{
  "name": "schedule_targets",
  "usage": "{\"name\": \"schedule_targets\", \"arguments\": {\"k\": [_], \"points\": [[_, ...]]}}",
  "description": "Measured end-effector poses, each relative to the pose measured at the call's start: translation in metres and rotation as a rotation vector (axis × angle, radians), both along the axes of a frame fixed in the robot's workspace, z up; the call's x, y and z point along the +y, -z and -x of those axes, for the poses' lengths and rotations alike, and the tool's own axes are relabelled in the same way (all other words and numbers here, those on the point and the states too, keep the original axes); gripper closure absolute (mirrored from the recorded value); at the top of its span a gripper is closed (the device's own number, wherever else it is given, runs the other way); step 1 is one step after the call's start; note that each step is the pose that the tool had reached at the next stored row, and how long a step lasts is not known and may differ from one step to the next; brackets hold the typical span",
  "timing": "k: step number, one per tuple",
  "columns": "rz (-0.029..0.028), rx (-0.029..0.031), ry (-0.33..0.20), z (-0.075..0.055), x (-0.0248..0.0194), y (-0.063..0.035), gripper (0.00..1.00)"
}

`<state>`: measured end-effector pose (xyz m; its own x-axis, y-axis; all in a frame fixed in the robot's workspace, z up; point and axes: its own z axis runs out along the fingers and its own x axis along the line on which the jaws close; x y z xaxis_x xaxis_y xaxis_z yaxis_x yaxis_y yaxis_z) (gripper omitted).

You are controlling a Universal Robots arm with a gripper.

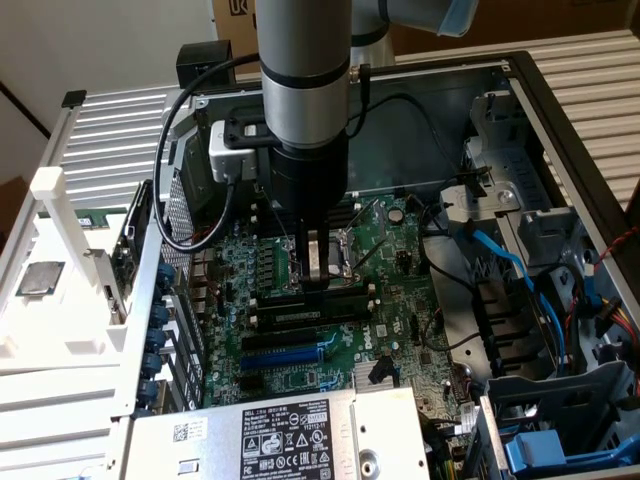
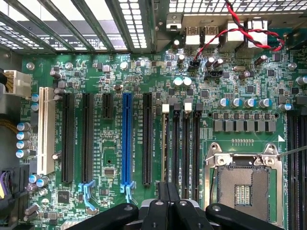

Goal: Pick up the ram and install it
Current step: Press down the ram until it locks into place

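Observation:
The ram [image 2: 165, 148] stands edge-on as a thin pale-brown strip in the memory slot nearest the black expansion slots. My gripper [image 2: 169, 199] is shut, its two dark fingers [image 2: 162, 203] pressed together where the ram's edge runs under them. In the exterior view the gripper [image 1: 318, 283] reaches straight down to the memory slots [image 1: 310, 297] at the middle of the motherboard, just in front of the CPU socket [image 1: 330, 250]. The arm hides the ram's middle there. Three neighbouring memory slots [image 2: 186, 148] are dark and empty.
The blue expansion slot [image 2: 126, 139] and black ones lie beside the memory slots. Another green stick [image 1: 100, 218] and a CPU chip [image 1: 40, 278] rest on a white fixture at the exterior view's left. The power supply [image 1: 270, 435] sits in front; blue cables [image 1: 500, 262] and drive cages fill the exterior view's right.

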<state>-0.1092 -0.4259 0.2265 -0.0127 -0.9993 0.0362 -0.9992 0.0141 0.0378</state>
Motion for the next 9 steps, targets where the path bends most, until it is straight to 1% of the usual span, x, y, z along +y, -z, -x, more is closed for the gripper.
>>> {"name": "schedule_targets", "arguments": {"k": [5,6,8,9], "points": [[-0.0002,-0.0002,0.0,0.0,-0.0003,-0.0003,0.9],[-0.0021,-0.0012,0.0,0.0,0.0,-0.0026,0.9],[0.0,0.0,0.0,0.0,-0.0002,-0.0087,0.9],[-0.0003,-0.0003,0.0,0.0,-0.0002,-0.0133,0.9]]}}
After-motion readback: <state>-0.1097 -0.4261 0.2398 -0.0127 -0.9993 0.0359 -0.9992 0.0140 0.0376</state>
